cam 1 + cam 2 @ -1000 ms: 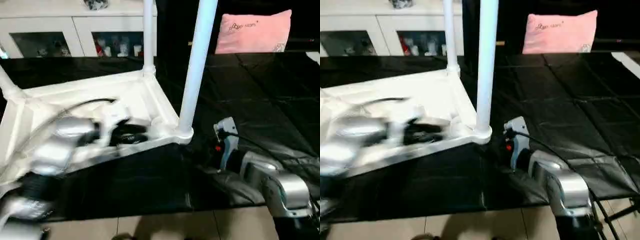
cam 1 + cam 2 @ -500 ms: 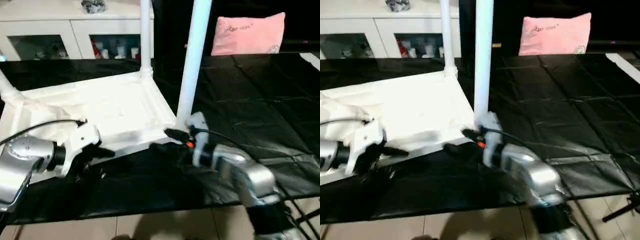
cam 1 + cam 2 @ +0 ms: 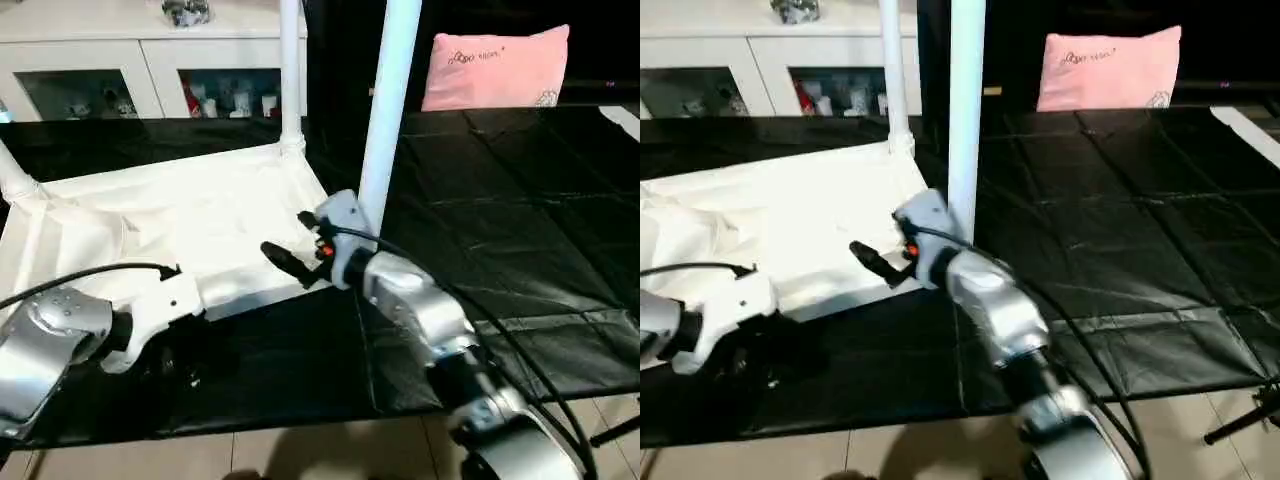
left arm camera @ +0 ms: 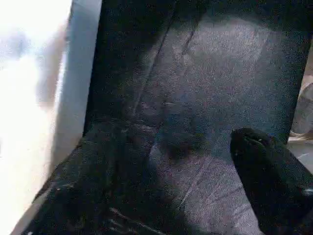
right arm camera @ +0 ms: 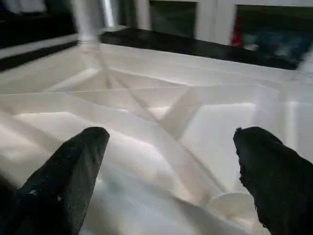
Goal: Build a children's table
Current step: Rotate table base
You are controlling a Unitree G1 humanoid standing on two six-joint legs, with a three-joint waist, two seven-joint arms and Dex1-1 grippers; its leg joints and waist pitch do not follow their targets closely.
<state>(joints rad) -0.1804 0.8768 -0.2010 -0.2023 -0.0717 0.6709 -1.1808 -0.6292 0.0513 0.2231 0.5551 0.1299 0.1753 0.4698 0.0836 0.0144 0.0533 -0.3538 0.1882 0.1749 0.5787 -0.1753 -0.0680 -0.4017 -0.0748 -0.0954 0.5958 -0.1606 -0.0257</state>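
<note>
The children's table lies upside down on the black cloth, its white ribbed tabletop (image 3: 170, 215) at centre left. Three white legs rise from its corners: one at the back (image 3: 291, 70), one at the near right (image 3: 388, 110) and one at the far left (image 3: 12, 175). My right gripper (image 3: 285, 247) hangs open over the tabletop's near right edge, just left of the near right leg. In its wrist view both fingers (image 5: 73, 171) stand wide apart above the ribs (image 5: 181, 112). My left gripper (image 4: 166, 196) is open over the cloth in front of the tabletop's near edge (image 4: 73, 98), holding nothing.
A white glass-doored cabinet (image 3: 120, 70) runs along the back left. A pink pillow (image 3: 495, 65) sits at the back right. The black cloth (image 3: 520, 220) spreads wide to the right. Its front edge drops to the tiled floor (image 3: 330, 450).
My right arm swung left, from the near right leg's base to over the tabletop's edge. My left gripper drew back off the tabletop towards the front left, and its fingers spread.
</note>
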